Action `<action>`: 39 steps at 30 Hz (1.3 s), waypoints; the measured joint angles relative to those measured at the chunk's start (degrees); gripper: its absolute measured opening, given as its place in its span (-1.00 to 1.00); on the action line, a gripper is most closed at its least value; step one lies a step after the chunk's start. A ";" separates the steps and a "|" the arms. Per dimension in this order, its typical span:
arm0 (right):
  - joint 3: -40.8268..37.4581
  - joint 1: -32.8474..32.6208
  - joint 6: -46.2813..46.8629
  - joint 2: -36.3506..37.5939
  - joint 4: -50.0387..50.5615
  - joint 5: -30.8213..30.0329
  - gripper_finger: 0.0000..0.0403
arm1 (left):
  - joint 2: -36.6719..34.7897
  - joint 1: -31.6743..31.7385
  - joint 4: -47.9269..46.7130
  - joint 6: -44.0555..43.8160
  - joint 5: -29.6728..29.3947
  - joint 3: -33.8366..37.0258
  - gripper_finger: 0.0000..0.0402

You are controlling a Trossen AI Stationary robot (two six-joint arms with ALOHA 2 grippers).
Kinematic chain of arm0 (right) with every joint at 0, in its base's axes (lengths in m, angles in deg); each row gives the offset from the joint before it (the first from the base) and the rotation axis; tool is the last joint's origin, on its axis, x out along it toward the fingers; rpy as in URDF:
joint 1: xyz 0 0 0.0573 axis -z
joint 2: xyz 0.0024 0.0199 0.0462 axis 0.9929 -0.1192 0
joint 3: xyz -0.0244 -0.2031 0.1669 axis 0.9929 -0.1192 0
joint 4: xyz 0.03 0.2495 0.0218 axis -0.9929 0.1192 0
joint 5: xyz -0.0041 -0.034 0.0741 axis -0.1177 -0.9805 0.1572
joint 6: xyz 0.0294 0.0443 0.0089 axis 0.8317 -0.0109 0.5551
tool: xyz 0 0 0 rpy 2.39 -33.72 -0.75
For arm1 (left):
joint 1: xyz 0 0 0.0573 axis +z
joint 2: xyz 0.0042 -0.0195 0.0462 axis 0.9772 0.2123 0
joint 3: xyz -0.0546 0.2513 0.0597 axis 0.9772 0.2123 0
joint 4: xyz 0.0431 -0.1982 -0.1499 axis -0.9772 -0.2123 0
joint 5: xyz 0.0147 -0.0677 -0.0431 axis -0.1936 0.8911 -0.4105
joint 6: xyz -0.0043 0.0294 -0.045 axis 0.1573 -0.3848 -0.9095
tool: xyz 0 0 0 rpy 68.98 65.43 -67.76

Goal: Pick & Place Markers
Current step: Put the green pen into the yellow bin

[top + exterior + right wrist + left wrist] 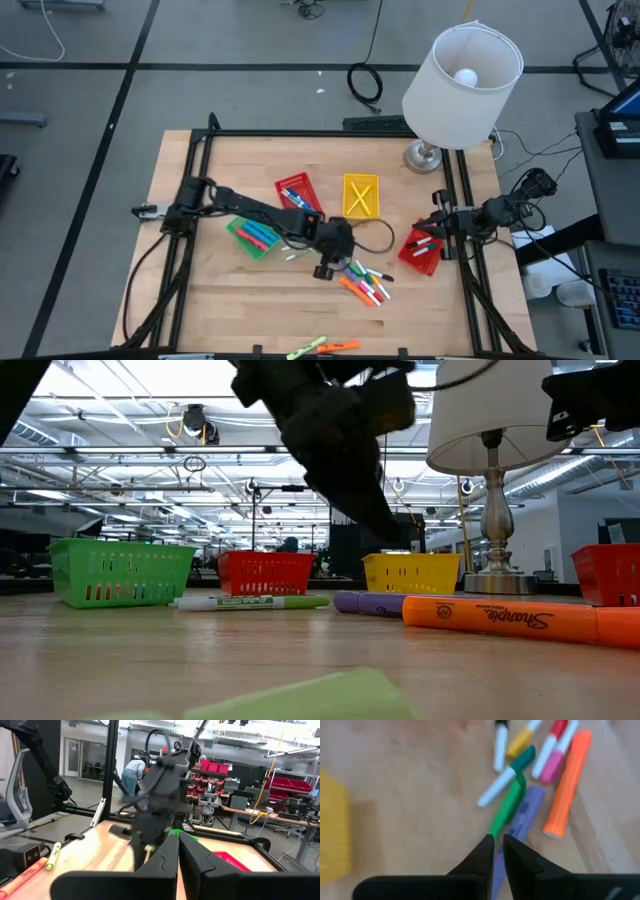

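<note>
A loose heap of markers (367, 284) lies on the wooden table right of centre. In the left wrist view it shows a green marker (508, 806), a purple one (526, 812), an orange one (568, 785) and a few white-bodied ones (501, 747). My left gripper (498, 842) hangs over the heap's left end (325, 268), pointing steeply down, with a narrow gap between its fingertips and nothing in it. My right gripper (178, 845) is drawn back at the right edge (437, 224), shut and holding nothing.
A green basket (250, 238), a red one (298, 192), a yellow one (361, 195) and a second red one (421, 252) stand on the table, each with markers in it. Two more markers (322, 347) lie at the near edge. A lamp (460, 85) stands at the far right.
</note>
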 joint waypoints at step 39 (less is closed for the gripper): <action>-0.07 -0.02 2.42 -0.11 1.36 -0.31 -1.00 | 10.69 1.48 -5.42 11.04 -1.91 -5.89 -0.15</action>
